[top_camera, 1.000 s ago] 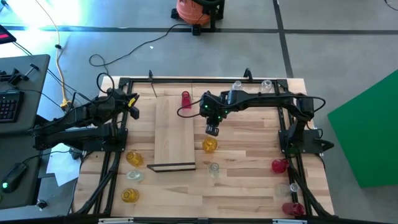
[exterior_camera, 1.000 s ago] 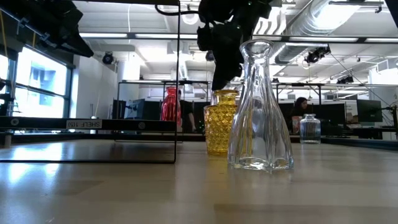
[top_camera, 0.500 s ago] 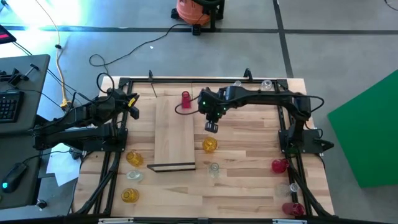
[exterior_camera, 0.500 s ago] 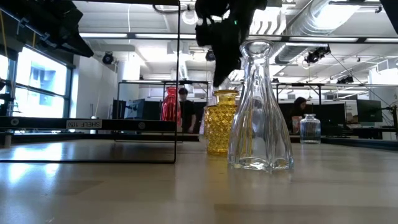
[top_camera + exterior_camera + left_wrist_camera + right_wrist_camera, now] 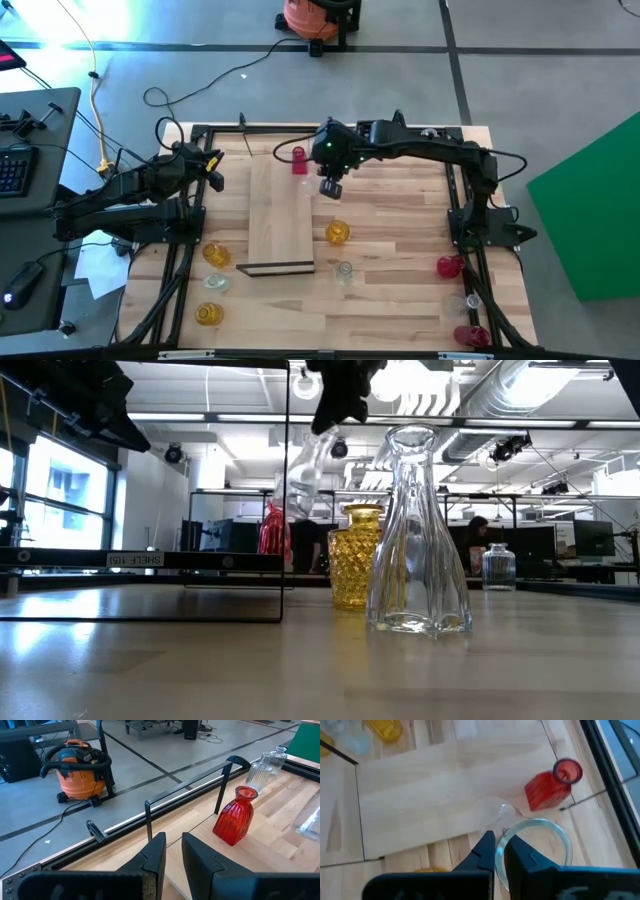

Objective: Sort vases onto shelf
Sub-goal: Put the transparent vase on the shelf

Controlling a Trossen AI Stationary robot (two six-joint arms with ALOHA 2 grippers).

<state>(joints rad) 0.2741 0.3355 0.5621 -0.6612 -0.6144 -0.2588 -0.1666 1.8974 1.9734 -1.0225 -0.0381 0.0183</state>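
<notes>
The slatted wooden worktop [image 5: 400, 220] fills the middle of the high view, with its black frame [image 5: 300, 130] round the edge. On it lies the shelf [image 5: 281, 215], a light-wood board with a dark strip at its near short end; its surface is bare but for a red vase.

The right arm reaches from the right side across the far half of the worktop. Its pincer [image 5: 331, 188] hangs above the worktop just past the shelf's far right corner, clenched on the rim of a clear vase [image 5: 532, 851]. The right wrist view shows the two fingers pinching the glass rim, with the vase's body blurred and hard to trace below. In the low view the clear vase [image 5: 300, 478] hangs tilted in the air, its top lost against the dark pincer.

The left arm waits off the worktop's left edge; its pincer [image 5: 172, 857] stands slightly parted with nothing between the fingers.

The red vase [image 5: 298, 160] stands upright at the shelf's far right corner. An amber vase [image 5: 337, 233] sits just right of the shelf, and a clear one [image 5: 344, 270] nearer the front. Three more stand at the front left, two amber [image 5: 215, 254] and one clear, small and faint. At the right edge, red ones [image 5: 449, 266] are partly hidden by the frame.
</notes>
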